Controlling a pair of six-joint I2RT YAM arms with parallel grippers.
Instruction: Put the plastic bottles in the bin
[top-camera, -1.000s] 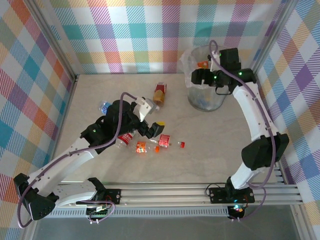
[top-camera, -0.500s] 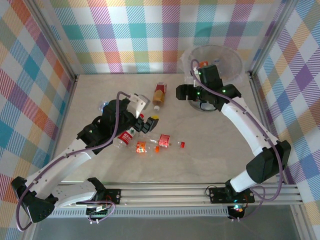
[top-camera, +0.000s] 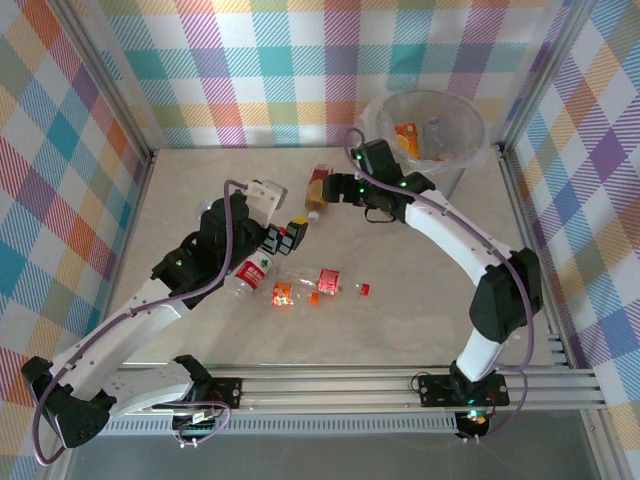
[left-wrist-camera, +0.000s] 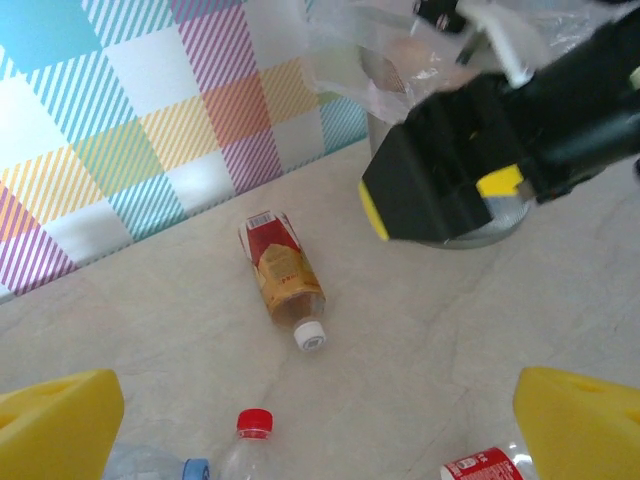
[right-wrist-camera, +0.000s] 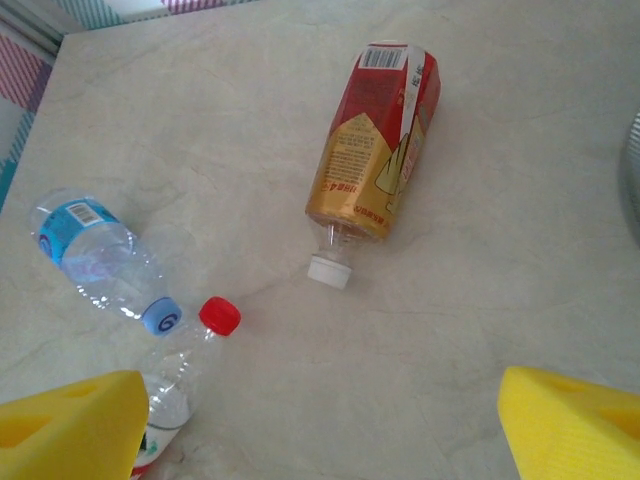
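Observation:
A red-and-gold plastic bottle (top-camera: 318, 188) (left-wrist-camera: 283, 272) (right-wrist-camera: 376, 148) with a white cap lies on the table left of the bin (top-camera: 452, 112) (left-wrist-camera: 372, 62). The bin is translucent and bag-lined, with bottles inside, one of them orange (top-camera: 405, 132). My right gripper (top-camera: 340, 192) (right-wrist-camera: 320, 430) (left-wrist-camera: 440, 195) hovers open just beside that bottle, holding nothing. My left gripper (top-camera: 285, 235) (left-wrist-camera: 320, 440) hangs open and empty above a clear red-capped bottle (top-camera: 250, 274) (left-wrist-camera: 248, 442) (right-wrist-camera: 185, 355). A blue-capped bottle (top-camera: 208, 212) (right-wrist-camera: 95, 255) lies further left.
Two small orange-red bottles (top-camera: 283, 295) (top-camera: 328, 282), one with a red cap (top-camera: 364, 289), lie mid-table. A red-labelled bottle (left-wrist-camera: 487, 465) sits near my left gripper's right finger. Checked walls close the table on three sides; an aluminium rail (top-camera: 330, 385) runs along the front.
My right arm has swung left from over the bin to beside the red-and-gold bottle, empty. My left gripper has drifted up and left, away from the orange bottles.

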